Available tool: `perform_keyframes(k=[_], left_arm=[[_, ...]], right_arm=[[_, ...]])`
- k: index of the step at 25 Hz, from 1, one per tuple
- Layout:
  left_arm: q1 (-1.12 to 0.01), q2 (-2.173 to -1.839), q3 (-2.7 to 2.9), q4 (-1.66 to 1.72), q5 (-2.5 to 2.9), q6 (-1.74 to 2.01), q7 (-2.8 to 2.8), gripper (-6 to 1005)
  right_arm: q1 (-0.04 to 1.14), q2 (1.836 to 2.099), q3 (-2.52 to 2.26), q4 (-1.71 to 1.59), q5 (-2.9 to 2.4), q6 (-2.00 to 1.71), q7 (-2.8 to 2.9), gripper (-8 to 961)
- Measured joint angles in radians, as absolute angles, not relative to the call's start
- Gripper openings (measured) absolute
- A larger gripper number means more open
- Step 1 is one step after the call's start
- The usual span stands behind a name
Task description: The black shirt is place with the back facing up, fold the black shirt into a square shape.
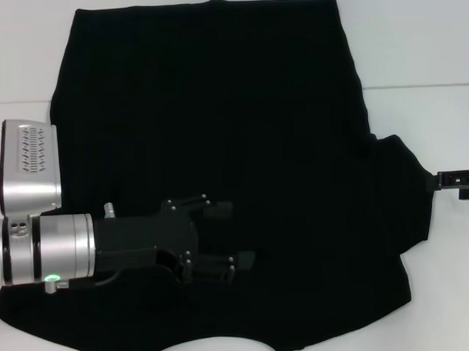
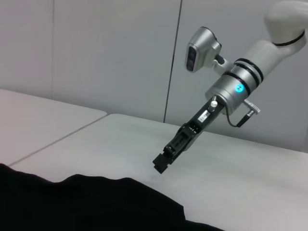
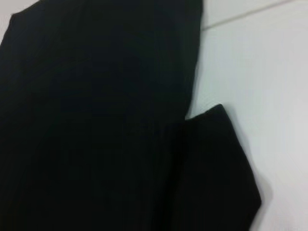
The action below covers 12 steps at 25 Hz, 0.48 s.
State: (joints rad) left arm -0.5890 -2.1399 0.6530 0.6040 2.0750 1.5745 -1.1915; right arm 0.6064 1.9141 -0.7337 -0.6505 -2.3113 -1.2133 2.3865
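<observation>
The black shirt (image 1: pixel 240 121) lies spread flat on the white table (image 1: pixel 423 53), plain side up, with no lettering showing. Its neck opening is at the near edge and one sleeve (image 1: pixel 405 193) sticks out to the right. My left gripper (image 1: pixel 238 235) is open and hovers over the shirt's near left part with nothing between its fingers. My right gripper (image 1: pixel 453 180) is at the far right, just off the sleeve's outer edge. In the left wrist view the right gripper (image 2: pixel 161 163) hangs above the table beside the shirt (image 2: pixel 86 204). The right wrist view shows the shirt (image 3: pixel 96 120) and its sleeve (image 3: pixel 216 173).
A seam between two tabletops (image 1: pixel 416 87) runs across behind the sleeve. Bare white table (image 3: pixel 260 72) lies right of the shirt. A grey wall (image 2: pixel 106 57) stands behind the table.
</observation>
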Motion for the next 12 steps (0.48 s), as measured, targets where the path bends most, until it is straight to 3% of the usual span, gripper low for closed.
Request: perform_keyframes(k=[12], left_arm=[[-0.590,-2.140,0.655,0.603,2.075,1.568,-1.191,906]], right_arm=[[0.629,1.944,-0.748,-0.634,-2.324,-1.184,2.387,885]])
